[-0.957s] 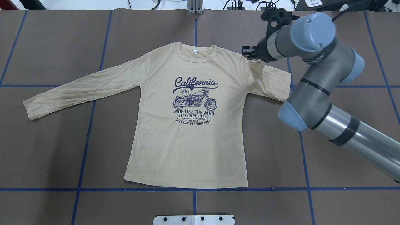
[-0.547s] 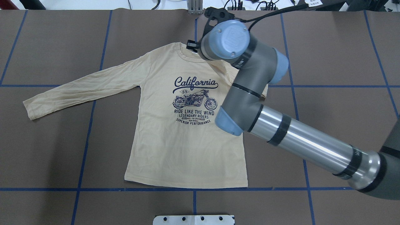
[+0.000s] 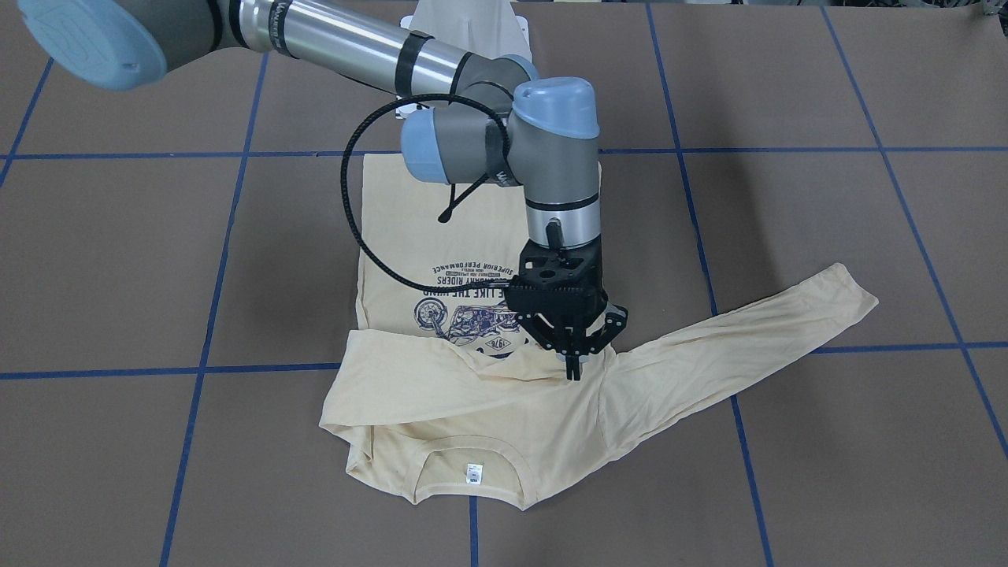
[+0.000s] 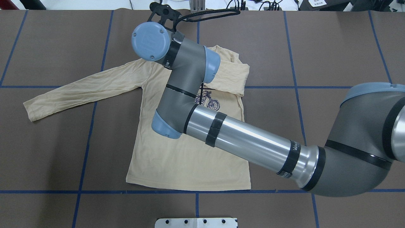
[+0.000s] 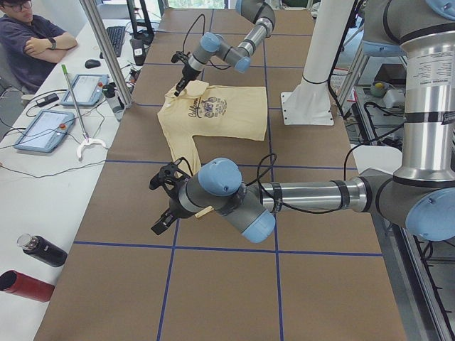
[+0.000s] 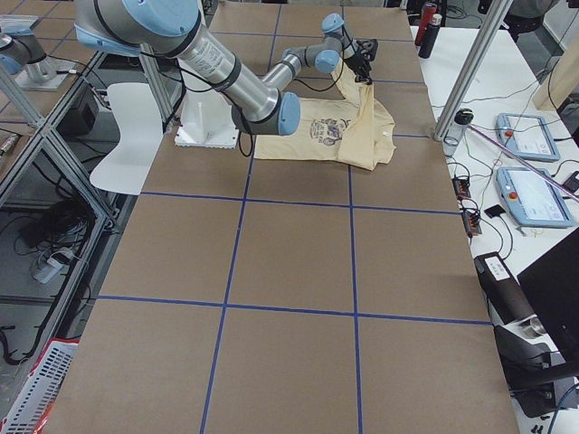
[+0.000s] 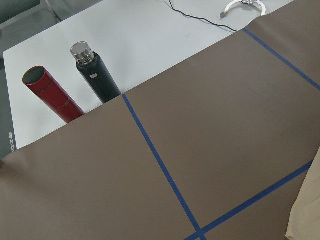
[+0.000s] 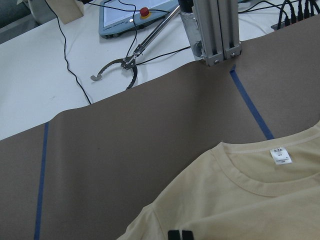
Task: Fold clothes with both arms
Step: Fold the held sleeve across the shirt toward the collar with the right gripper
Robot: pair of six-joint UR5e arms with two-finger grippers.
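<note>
The cream-yellow T-shirt (image 4: pixel 177 164) lies flat, chest up, on the brown table. Its right sleeve (image 3: pixel 441 386) is folded across the chest and covers part of the navy print (image 3: pixel 465 319). My right gripper (image 3: pixel 573 367) points down over the chest and is shut on that sleeve's end. In the overhead view the right arm (image 4: pixel 253 142) hides the gripper. The other sleeve (image 4: pixel 79 91) lies stretched out to the side. The neck label (image 8: pixel 280 155) shows in the right wrist view. My left gripper (image 5: pixel 163 206) hovers off the shirt and shows only in the left side view; it is open.
The white pedestal base (image 4: pixel 196 222) stands at the near table edge. A red bottle (image 7: pixel 52 95) and a black bottle (image 7: pixel 95 72) stand on the white bench past the table's end. An aluminium post (image 8: pixel 215 30) stands beyond the collar. An operator (image 5: pixel 28 42) sits by tablets.
My right arm has swept left across the shirt, carrying the right sleeve from its shoulder side over the collar and chest. The sleeve now lies folded over the print.
</note>
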